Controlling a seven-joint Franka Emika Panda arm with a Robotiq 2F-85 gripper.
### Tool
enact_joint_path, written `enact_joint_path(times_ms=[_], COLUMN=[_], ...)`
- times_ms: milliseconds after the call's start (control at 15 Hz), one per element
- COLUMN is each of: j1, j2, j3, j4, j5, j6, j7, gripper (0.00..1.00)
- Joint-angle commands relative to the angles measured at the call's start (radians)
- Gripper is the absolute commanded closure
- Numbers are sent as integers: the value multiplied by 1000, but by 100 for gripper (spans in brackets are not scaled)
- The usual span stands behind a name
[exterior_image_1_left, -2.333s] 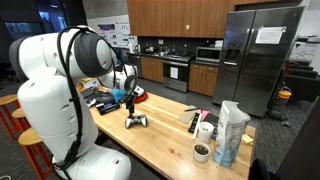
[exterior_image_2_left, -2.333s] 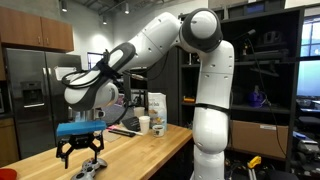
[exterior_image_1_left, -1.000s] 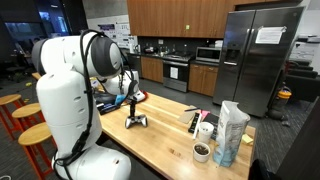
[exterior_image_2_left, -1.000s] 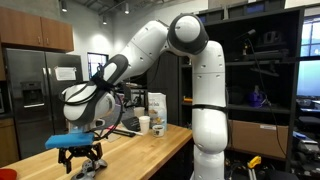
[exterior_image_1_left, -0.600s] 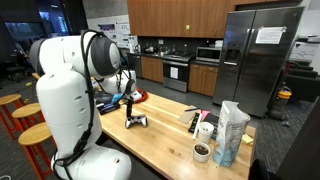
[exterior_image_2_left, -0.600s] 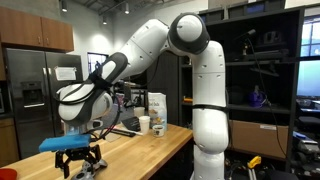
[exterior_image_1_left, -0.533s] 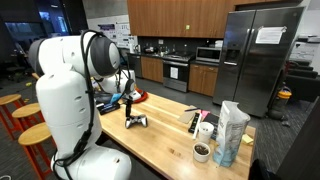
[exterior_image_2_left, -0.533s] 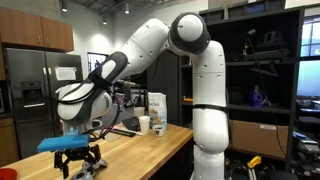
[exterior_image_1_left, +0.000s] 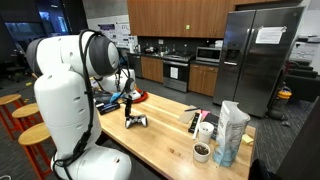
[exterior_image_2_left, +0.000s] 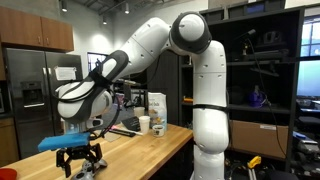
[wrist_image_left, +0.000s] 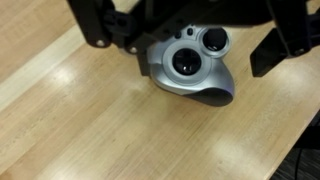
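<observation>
A silver game controller (wrist_image_left: 190, 70) with black thumbsticks lies on the wooden table (wrist_image_left: 70, 120). In the wrist view my gripper (wrist_image_left: 188, 42) comes in from the top and stands open. One black finger is on each side of the controller, apart from it. In both exterior views the gripper (exterior_image_2_left: 80, 160) hangs just above the controller (exterior_image_1_left: 136, 121), low over the table. A blue part (exterior_image_2_left: 62, 143) sits on the wrist above the fingers. Nothing is held.
A tall white-and-blue bag (exterior_image_1_left: 231, 131) and white cups (exterior_image_1_left: 205, 129) stand toward one end of the table. Cluttered items and a red object (exterior_image_1_left: 139, 96) lie behind the controller. Wooden stools (exterior_image_1_left: 28, 140) stand beside the table edge.
Over the last second the gripper has drifted slightly sideways and down over the controller. Its jaws have stayed open.
</observation>
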Motion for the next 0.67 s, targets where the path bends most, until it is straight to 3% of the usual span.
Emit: enact_joint_path(times_ms=[0, 600], j1=[-5, -30], j2=[-24, -30], j3=[-9, -34], j4=[-21, -44], j5=[-16, -119], j6=[-13, -7], j7=[32, 61], gripper=[0, 0])
